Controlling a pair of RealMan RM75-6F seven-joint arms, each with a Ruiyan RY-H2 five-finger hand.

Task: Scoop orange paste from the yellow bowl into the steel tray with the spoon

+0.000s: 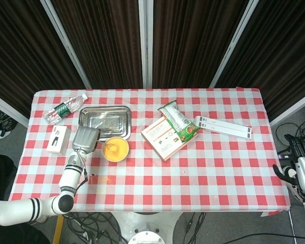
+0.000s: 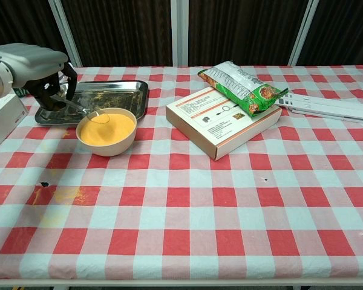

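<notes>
- Orange paste (image 2: 106, 128) fills the yellow bowl (image 2: 107, 145), which stands on the table's (image 2: 242, 199) left half, just in front of the steel tray (image 2: 118, 90); bowl rim and tray edge are almost touching.
- Steel spoon (image 2: 92, 114): its tip, loaded with paste, sits at the bowl's left rim, and the handle slants up and left into the left hand (image 2: 33, 66).
- Left hand holds the spoon, fingers curled down around the handle; it hangs over the tray's left end, beside the bowl. In the head view it shows as a grey block (image 1: 86, 139) left of the bowl (image 1: 116, 149) and below the tray (image 1: 104, 120).
- Tray holds smears of paste on its floor, seen in the chest view.
- White box (image 1: 57, 139) lies just left of the left hand; a water bottle (image 1: 64, 108) lies on its side behind it, near the table's back left corner.
- Orange stains (image 2: 66, 194) mark the cloth in front of the bowl, toward the near left edge.
- Flat carton (image 2: 222, 120) lies right of the bowl, well apart from it, with a green snack bag (image 2: 242, 87) lying across its far corner.
- Two long white strips (image 1: 223, 126) lie right of the carton, toward the right edge.
- Checked cloth is bare across the near half and the right front of the table.
- Right hand (image 1: 300, 170) hangs off the table's right edge, raised at the side; I cannot tell how its fingers are set.
</notes>
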